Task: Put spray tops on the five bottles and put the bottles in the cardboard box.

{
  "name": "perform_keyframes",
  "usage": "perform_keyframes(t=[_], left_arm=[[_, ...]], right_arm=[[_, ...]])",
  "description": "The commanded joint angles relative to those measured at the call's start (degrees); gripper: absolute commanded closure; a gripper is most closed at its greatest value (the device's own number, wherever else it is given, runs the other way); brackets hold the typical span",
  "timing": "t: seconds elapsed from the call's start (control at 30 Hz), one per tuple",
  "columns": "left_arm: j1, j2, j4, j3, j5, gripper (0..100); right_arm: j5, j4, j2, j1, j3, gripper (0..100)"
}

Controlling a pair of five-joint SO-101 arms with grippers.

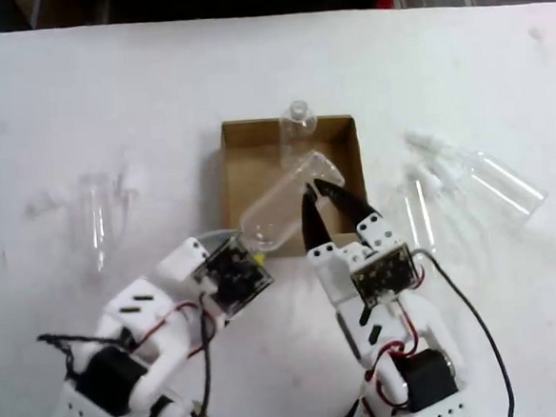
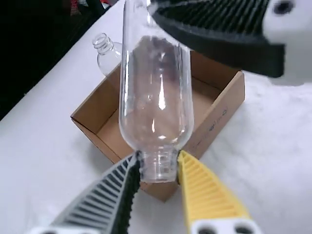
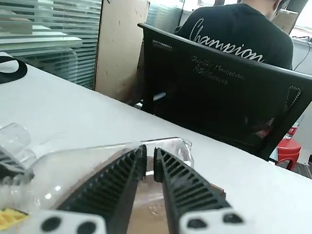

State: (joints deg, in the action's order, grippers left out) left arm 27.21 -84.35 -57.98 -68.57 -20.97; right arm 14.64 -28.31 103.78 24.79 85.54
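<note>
The left hand clamps the clear plastic bottle by its neck; the right hand, slightly apart beside it, may knock it loose.

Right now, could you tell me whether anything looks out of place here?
Yes: the bottle in the left hand hangs over the cardboard box with a bare neck, no spray top. A second bottle at the box's far edge is uncapped too.
</note>
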Motion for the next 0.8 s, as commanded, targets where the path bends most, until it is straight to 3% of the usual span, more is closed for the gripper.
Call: perform_keyframes(t=[0.0,0.33,0.77], left_arm=[[0.7,-7.6,-2.5,0.4,-0.5,90],[0.8,-10.7,-4.1,0.4,-0.4,90],[0.6,-10.8,-4.1,0.6,-0.4,90]], right_arm=[[0.7,1.2,-0.7,-0.2,-0.1,98.2],[1.1,0.7,-0.7,3.8,0.5,98.2],[1.1,1.1,-0.5,3.7,1.5,98.2]])
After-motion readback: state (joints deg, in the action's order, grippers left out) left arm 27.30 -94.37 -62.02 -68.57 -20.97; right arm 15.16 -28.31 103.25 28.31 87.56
